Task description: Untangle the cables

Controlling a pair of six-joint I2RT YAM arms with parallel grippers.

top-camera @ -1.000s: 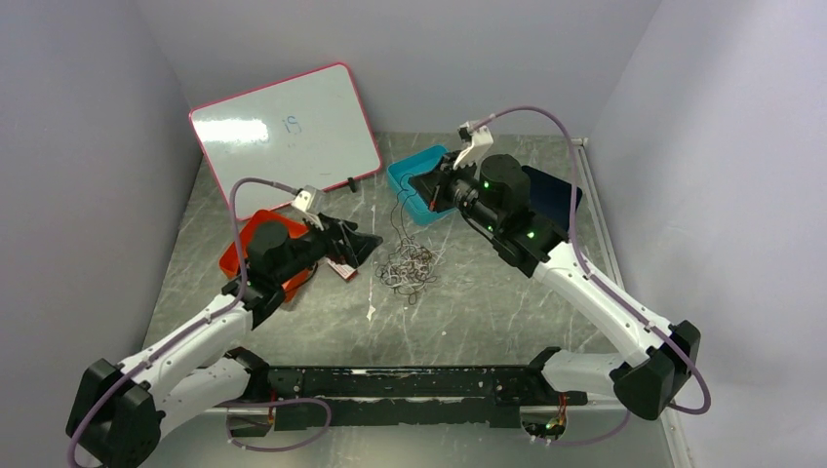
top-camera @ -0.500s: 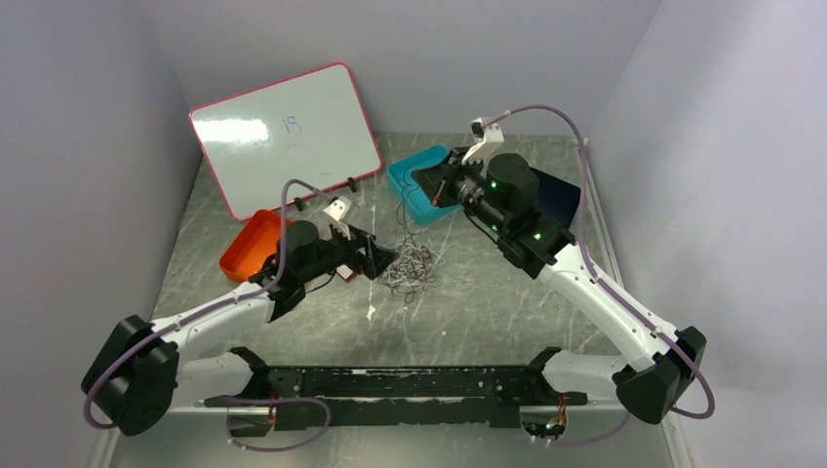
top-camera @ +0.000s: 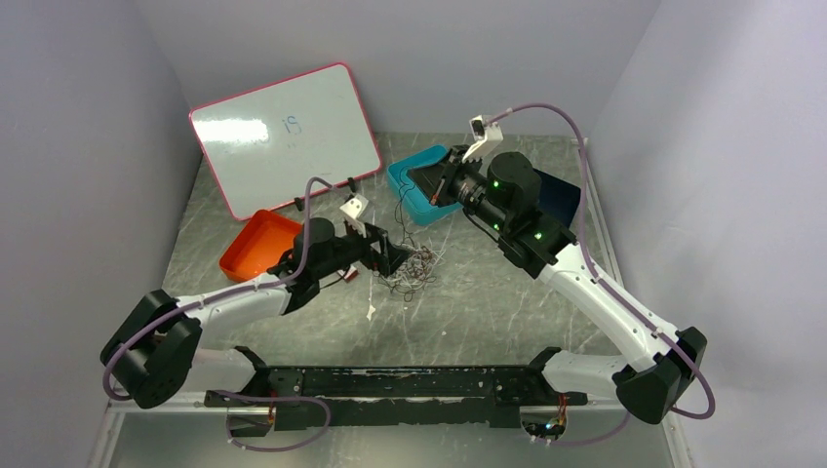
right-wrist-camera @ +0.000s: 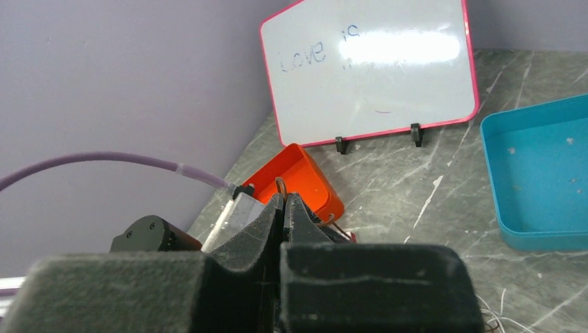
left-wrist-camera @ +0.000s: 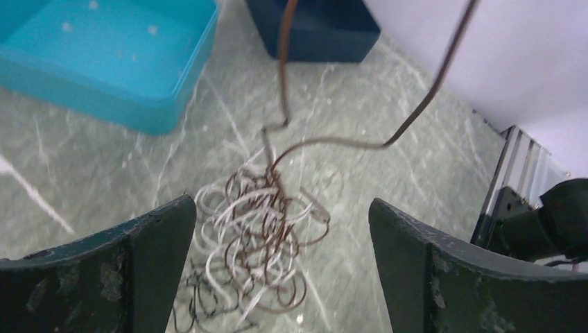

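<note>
The cables (top-camera: 410, 270) lie in a loose knot of white, reddish and black loops (left-wrist-camera: 260, 236) in the middle of the table. My left gripper (top-camera: 392, 261) is open at the knot's left edge. In the left wrist view its jaws stand wide (left-wrist-camera: 282, 205) with the knot between and below them, touching nothing. A reddish cable (left-wrist-camera: 283, 62) rises from the knot up to my right gripper (top-camera: 441, 185), which is above the teal tray. That gripper (right-wrist-camera: 283, 199) is shut on this cable; a small loop of it (right-wrist-camera: 279, 183) shows at the fingertips.
A pink-framed whiteboard (top-camera: 285, 132) leans at the back left. An orange tray (top-camera: 255, 244) sits behind my left arm. A teal tray (top-camera: 414, 185) and a dark blue tray (top-camera: 558, 195) stand at the back right. A small white scrap (top-camera: 372, 312) lies in front of the knot.
My left arm has swung right, away from the orange tray, bringing its open gripper up to the knot. My right gripper rose slightly, keeping the cable.
</note>
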